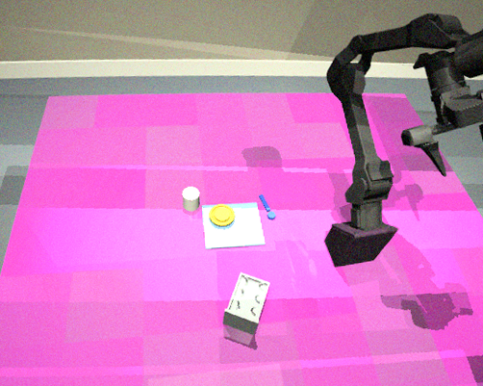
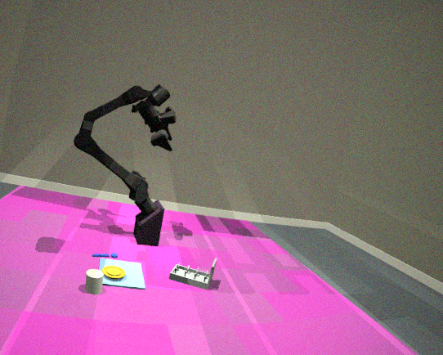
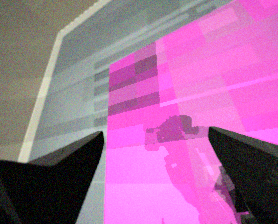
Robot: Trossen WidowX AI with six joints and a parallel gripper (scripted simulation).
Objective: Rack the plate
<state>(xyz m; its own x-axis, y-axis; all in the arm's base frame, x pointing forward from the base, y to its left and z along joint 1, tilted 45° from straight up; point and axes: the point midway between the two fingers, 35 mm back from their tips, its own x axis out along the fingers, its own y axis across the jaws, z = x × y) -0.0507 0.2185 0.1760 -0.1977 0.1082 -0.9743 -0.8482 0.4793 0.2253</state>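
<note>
The yellow plate (image 1: 222, 215) (image 2: 114, 272) lies flat, face up, on a corner area of a pale blue-white square mat (image 1: 238, 237) (image 2: 132, 280). The off-white dish rack (image 1: 241, 321) (image 2: 185, 280) stands apart from the mat, with short posts inside and a taller wall at one end; no plate stands in it. My gripper (image 1: 468, 167) (image 2: 171, 145) (image 3: 155, 134) is open and empty, high up and far from both plate and rack. Neither plate nor rack shows in the wrist view.
A pale cup (image 1: 191, 199) (image 2: 94, 282) stands beside the mat, near the plate. A blue spoon (image 1: 265, 203) (image 2: 100, 255) lies at the mat's other side. The arm's dark base (image 1: 360, 245) (image 2: 149, 227) stands beyond the spoon.
</note>
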